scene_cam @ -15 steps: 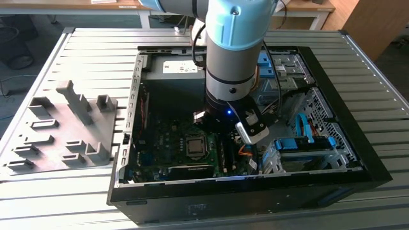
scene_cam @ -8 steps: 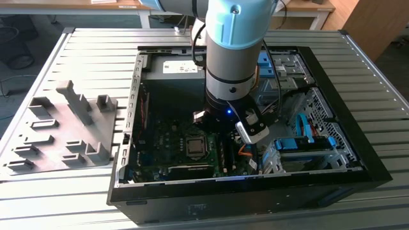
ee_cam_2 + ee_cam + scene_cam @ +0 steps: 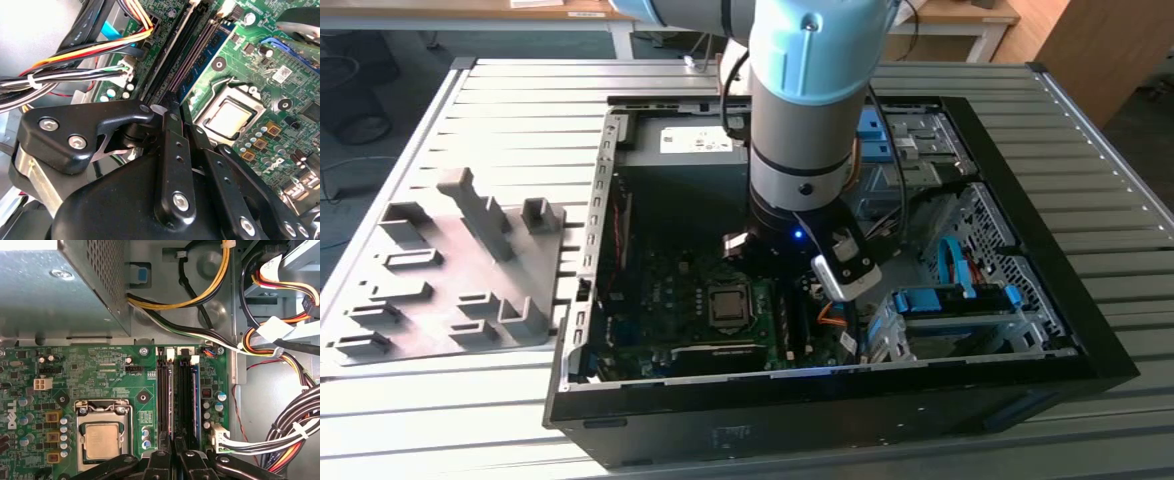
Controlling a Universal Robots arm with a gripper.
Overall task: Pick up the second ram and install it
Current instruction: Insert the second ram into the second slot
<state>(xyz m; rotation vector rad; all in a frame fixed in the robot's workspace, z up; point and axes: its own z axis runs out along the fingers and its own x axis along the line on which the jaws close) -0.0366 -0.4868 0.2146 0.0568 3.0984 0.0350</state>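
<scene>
Two thin boards stand among the long black motherboard slots (image 3: 183, 395), and the move turns on the one that lines up with the fingers. The second ram (image 3: 171, 395), a long narrow circuit-board strip seen edge-on as a pale line in the first wrist view, sits in the slot next to the silver processor socket (image 3: 101, 440). The black two-fingered gripper (image 3: 174, 442) straddles it near the middle. The black metal fingers (image 3: 157, 460) are drawn in tight on either side, so I judge them clamped on the strip, though the contact itself is hidden.

The strip's long axis runs straight away from the fingertips toward the grey perforated power-supply box (image 3: 60, 285). In the exterior view that is from the near side of the open black computer case (image 3: 1067, 330) to its far side. The silver and pale blue robot arm (image 3: 803, 150) comes down almost vertically over this spot.

One slot further from the socket stands the other blue-green memory module (image 3: 196, 395), parallel and close, with an empty slot between. That leaves little room sideways.

Beyond that module, bundled black, white, yellow and orange cables (image 3: 280, 430) lie near but apart from the slots. The bright blue plastic drive brackets (image 3: 961, 300) are toward the exterior view's right. The grey moulded parts tray (image 3: 400, 300) sits well apart on the exterior view's left. Open room is straight up.
</scene>
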